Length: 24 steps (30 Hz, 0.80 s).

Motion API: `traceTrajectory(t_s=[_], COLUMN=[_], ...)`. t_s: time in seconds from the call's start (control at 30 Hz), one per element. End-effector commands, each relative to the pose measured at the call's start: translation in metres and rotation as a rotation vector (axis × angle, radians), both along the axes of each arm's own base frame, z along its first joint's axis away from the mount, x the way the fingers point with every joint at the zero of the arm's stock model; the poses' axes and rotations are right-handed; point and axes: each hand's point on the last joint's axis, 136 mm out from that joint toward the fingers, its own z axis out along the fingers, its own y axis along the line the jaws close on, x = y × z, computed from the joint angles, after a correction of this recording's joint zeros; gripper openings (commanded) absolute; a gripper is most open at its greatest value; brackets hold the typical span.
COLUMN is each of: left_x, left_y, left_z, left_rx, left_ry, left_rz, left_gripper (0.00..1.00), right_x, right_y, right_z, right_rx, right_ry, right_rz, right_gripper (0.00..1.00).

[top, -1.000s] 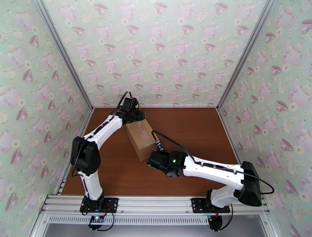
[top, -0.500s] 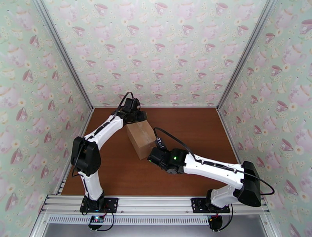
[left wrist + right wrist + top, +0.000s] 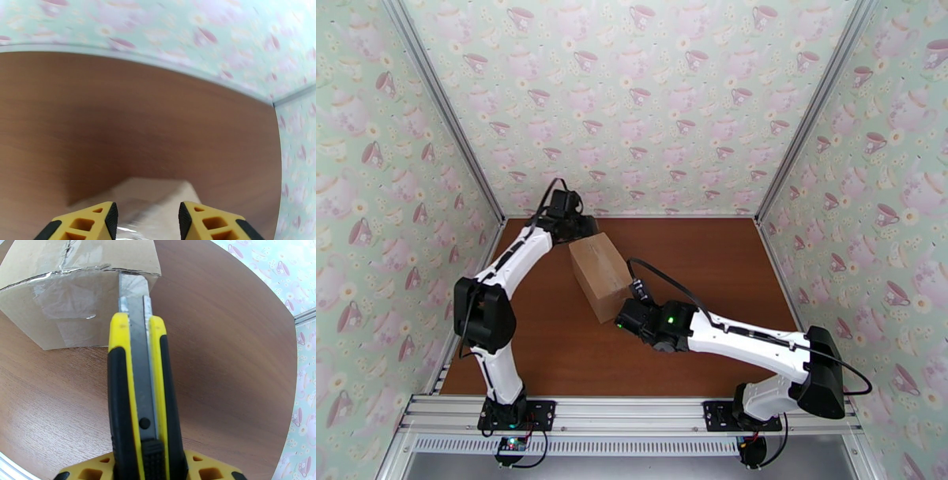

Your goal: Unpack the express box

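1. Express box [image 3: 600,276]: rests on the brown surface [image 3: 711,260], left of centre. Sits skewed, with one short end toward the back-left corner and the other toward the arm bases. Flaps down, top closed.
2. Same box in the right wrist view [image 3: 79,287]: turns its near short end to the camera. Wears wrinkled clear tape [image 3: 67,303] over that end and up onto the top seam.
3. Right hand [image 3: 626,320]: sits just beside the near end of the box. Clamps a utility knife [image 3: 138,398] with a yellow and black handle, lying lengthwise between the yellow fingers [image 3: 213,471] and pointing at the box.
4. Blade [image 3: 134,287]: extended from the handle. Reaches the taped top edge of the near end, close to its right corner, and appears to touch it. Cannot tell whether it has gone into the cardboard.
5. Left hand [image 3: 577,227]: sits at the far end of the box, toward the back-left corner of the surface.
6. Left wrist view: yellow fingers [image 3: 94,221] well apart, gripping nothing. Blurred box top [image 3: 158,193] below and beyond the tips. Cannot tell whether there is contact with the cardboard.
7. Wallpapered walls [image 3: 632,103]: close in the surface at the back and both sides, printed with teacups and teapots.
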Motion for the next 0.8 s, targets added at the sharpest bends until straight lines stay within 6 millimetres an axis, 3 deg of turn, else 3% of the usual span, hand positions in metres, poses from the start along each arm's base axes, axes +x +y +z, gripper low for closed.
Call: traceTrajectory(t_s=[0.0, 0.1, 0.23, 0.37, 0.47, 0.77], left_x=[0.01, 0.022, 0.032, 0.027, 0.02, 0.006], left_y=[0.023, 0.039, 0.041, 0.026, 0.011, -0.041], left_z=[0.015, -0.003, -0.038, -0.07, -0.081, -0.086], left_rx=[0.026, 0.033, 0.021, -0.004, -0.023, -0.173], left_ry=[-0.028, 0.016, 0.08, 0.141, 0.15, 0.122], left_rz=[0.032, 0.057, 0.049, 0.002, -0.048, -0.24], left_gripper=[0.48, 0.47, 0.46, 0.44, 0.43, 0.43], right_x=[0.009, 0.009, 0.009, 0.009, 0.01, 0.011], right_y=[0.006, 0.007, 0.007, 0.007, 0.007, 0.009], right_z=[0.019, 0.02, 0.02, 0.022, 0.023, 0.021], right_rx=[0.058, 0.063, 0.064, 0.067, 0.064, 0.052], right_ry=[-0.06, -0.061, -0.06, -0.065, -0.068, -0.065], right_rz=[-0.023, -0.022, -0.022, -0.022, -0.018, -0.009], right_gripper=[0.0, 0.0, 0.0, 0.0, 0.0, 0.0])
